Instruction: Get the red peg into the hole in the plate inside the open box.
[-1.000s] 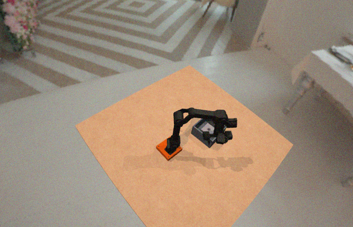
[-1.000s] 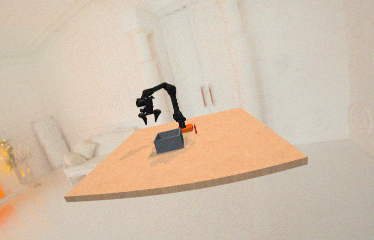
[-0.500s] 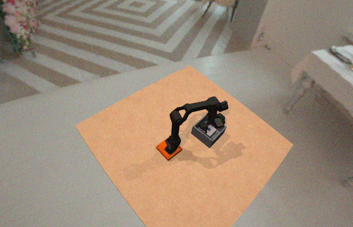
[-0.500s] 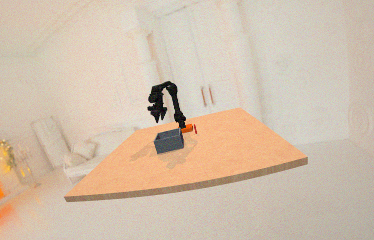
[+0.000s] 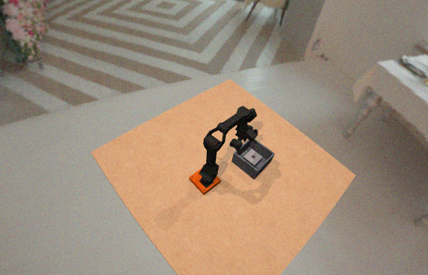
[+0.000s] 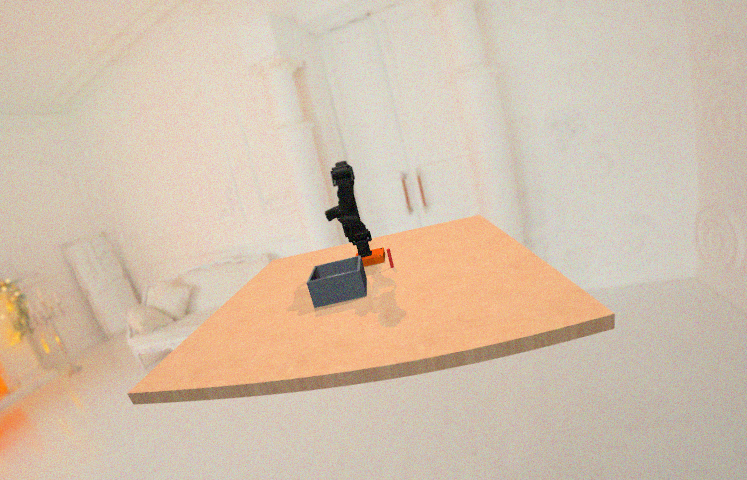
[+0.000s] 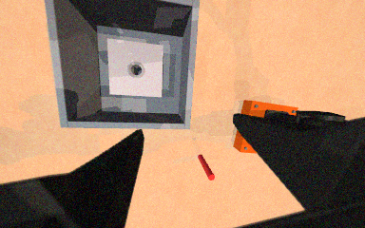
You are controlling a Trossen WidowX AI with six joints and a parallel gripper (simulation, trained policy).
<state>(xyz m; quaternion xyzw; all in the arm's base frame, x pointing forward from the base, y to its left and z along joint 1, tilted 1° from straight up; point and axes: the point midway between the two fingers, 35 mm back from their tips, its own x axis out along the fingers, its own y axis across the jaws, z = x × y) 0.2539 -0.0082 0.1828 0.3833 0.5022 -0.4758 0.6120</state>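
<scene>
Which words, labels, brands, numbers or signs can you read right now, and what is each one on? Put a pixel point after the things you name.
None that can be read: no lettering shows on the box [image 5: 254,170] [image 6: 338,288] [image 7: 53,62], the plate [image 5: 248,157] [image 7: 123,85], the red peg [image 6: 389,258] [image 7: 205,167] or the orange base [image 5: 193,177] [image 6: 374,259] [image 7: 251,105].
The room behind is too blurred to tell.
</scene>
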